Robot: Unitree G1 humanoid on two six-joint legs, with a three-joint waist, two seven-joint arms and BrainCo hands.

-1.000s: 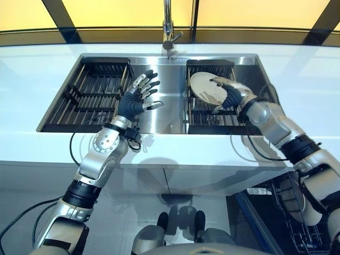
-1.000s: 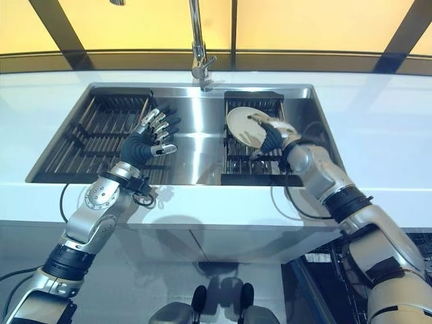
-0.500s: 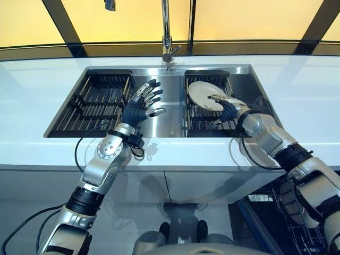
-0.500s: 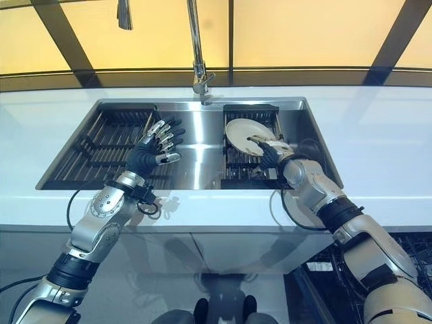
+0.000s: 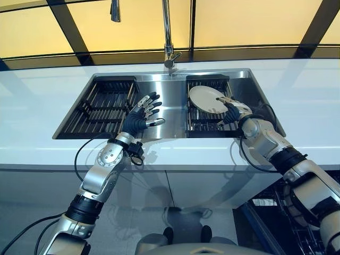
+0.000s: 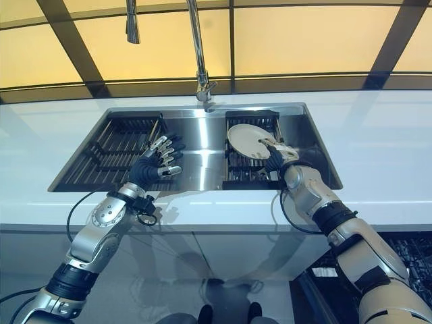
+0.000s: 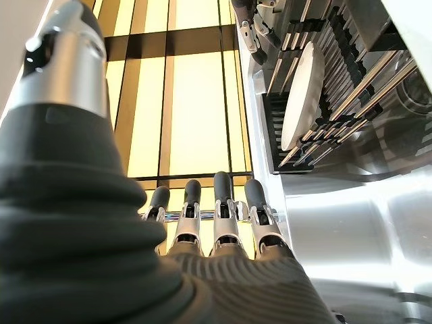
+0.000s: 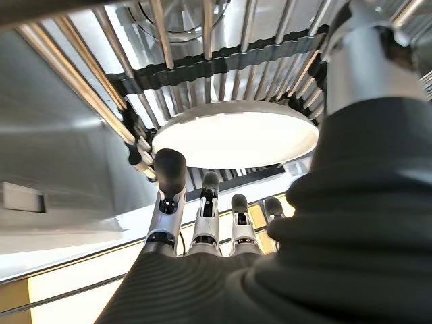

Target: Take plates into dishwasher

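A white plate (image 5: 206, 98) stands tilted in the black rack (image 5: 204, 123) in the right part of the steel sink (image 5: 172, 109). My right hand (image 5: 232, 112) is at the plate's right edge. In the right wrist view its fingers (image 8: 202, 223) are straight with their tips at the plate's rim (image 8: 236, 135), and the thumb is on the other side. My left hand (image 5: 137, 118) is open with spread fingers over the sink's middle and holds nothing. The left wrist view shows the plate (image 7: 300, 101) edge-on in the rack.
A second black rack (image 5: 101, 106) fills the sink's left part. The faucet (image 5: 169, 50) rises behind the sink's middle. White counter (image 5: 42, 154) surrounds the sink. A dark dishwasher rack (image 6: 405, 250) shows low at the right, below the counter.
The camera has tilted, so the whole sink sits lower in the picture. My right hand is still at the plate's right edge. The plate stays in the rack.
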